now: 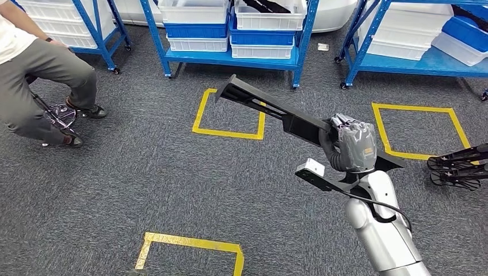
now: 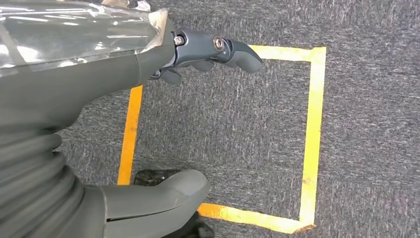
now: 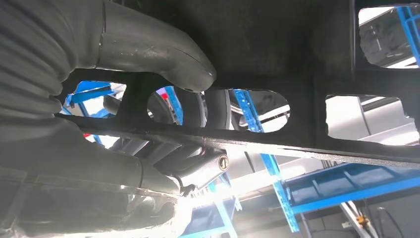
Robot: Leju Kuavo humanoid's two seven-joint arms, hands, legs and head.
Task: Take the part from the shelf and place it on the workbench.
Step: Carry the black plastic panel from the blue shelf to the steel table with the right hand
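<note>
The robot's right hand (image 1: 352, 145) is wrapped tight around one end of the long black part (image 1: 270, 109). In the right wrist view the thumb and fingers (image 3: 163, 49) clasp the part (image 3: 307, 148) from either side, so the hold looks firm.

The part is off the shelf and up in the air. It sticks out far from the right hand, up over the yellow tape square (image 1: 229, 114) on the carpet, pointing toward the blue shelf (image 1: 230, 34).

The left hand (image 2: 208, 52) holds nothing — it hangs over the floor with its fingers open.

What could go wrong? The part is long and held at one end only, so it could tip down or twist in the hand. When the robot turns, the far tip could swing wide and bump the blue shelf — or the person (image 1: 40, 75) sitting well off to the side of the yellow tape square. No worktop can be seen yet, so there is still carrying to do, and a slip would drop the part on the carpet.
</note>
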